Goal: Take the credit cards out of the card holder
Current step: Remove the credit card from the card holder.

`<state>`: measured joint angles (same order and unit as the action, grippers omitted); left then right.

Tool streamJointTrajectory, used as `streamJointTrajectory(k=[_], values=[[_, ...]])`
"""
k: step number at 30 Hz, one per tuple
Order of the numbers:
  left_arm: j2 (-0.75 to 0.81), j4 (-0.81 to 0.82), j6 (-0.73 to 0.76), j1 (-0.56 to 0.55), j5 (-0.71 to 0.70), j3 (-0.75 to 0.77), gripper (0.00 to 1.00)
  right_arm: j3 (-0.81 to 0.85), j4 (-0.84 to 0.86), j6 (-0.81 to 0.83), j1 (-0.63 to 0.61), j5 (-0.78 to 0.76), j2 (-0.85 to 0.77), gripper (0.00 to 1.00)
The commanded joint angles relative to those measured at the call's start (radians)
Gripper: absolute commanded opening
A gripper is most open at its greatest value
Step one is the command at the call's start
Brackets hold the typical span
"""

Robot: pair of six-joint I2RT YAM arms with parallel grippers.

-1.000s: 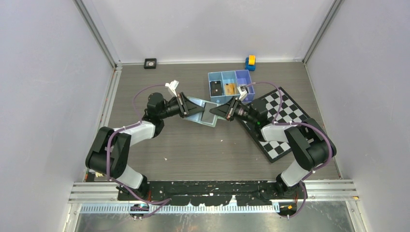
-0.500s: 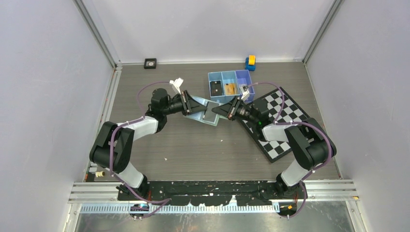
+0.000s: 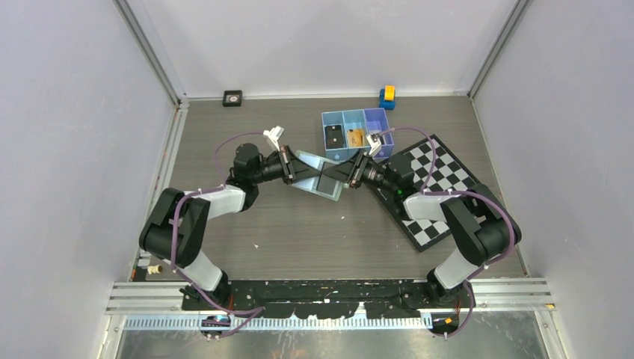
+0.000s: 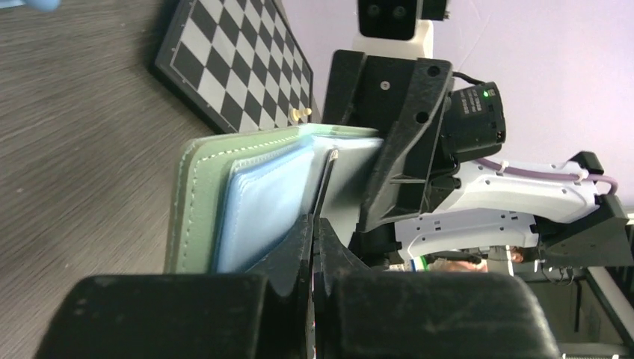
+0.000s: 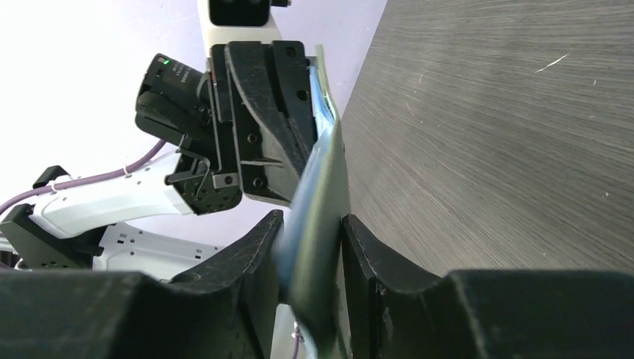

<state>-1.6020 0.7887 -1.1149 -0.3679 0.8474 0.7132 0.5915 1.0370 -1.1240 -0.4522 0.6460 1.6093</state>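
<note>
Looking from above: card holder [image 3: 308, 163] held up over the table [image 3: 299, 224] and spread open between left gripper [image 3: 293, 170] and right gripper [image 3: 345, 172], one at each half, presumably to keep the pockets exposed and steady. Grey rectangle [image 3: 327, 180] on the open face, possibly the last card, not yet out. Black card [image 3: 334, 137] lying in the left compartment of the blue tray [image 3: 357, 112], gold-orange card [image 3: 356, 137] in the middle one, so most of the job judged done.

Turning to the left wrist: left gripper [image 4: 312, 224] shut at the edge of the dark card sticking out of the pocket, to pull it out.

Turning to the right wrist: right gripper [image 5: 314, 217] flanking the other half of the card holder [image 5: 321, 172], fingers [image 5: 254, 254] close against both faces; pressing or slack, cannot tell. Next move probably a left-gripper pull on the card itself, with a risk of dragging the whole holder along.
</note>
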Motion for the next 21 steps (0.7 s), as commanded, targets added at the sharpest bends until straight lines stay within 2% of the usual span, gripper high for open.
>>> streamJointTrajectory(k=[1, 6, 10, 11, 15, 21], values=[[0.051, 0.085, -0.035, 0.040, -0.002, -0.037, 0.00, 0.015, 0.037, 0.015, -0.006, 0.004, -0.049, 0.40], [0.069, 0.082, -0.034, 0.063, -0.020, -0.057, 0.00, 0.022, 0.034, 0.005, -0.005, 0.007, -0.038, 0.38], [0.083, 0.055, -0.021, 0.070, -0.022, -0.056, 0.00, 0.033, 0.004, 0.010, -0.003, 0.007, -0.032, 0.06], [0.081, 0.054, -0.017, 0.069, -0.016, -0.053, 0.00, 0.038, -0.007, 0.013, -0.004, 0.007, -0.028, 0.02], [0.074, 0.013, 0.014, 0.034, 0.002, -0.023, 0.00, 0.042, -0.013, 0.012, -0.001, 0.009, -0.025, 0.00], [0.036, -0.199, 0.118, -0.031, 0.018, 0.071, 0.15, 0.039, 0.001, 0.006, 0.001, 0.013, -0.028, 0.00]])
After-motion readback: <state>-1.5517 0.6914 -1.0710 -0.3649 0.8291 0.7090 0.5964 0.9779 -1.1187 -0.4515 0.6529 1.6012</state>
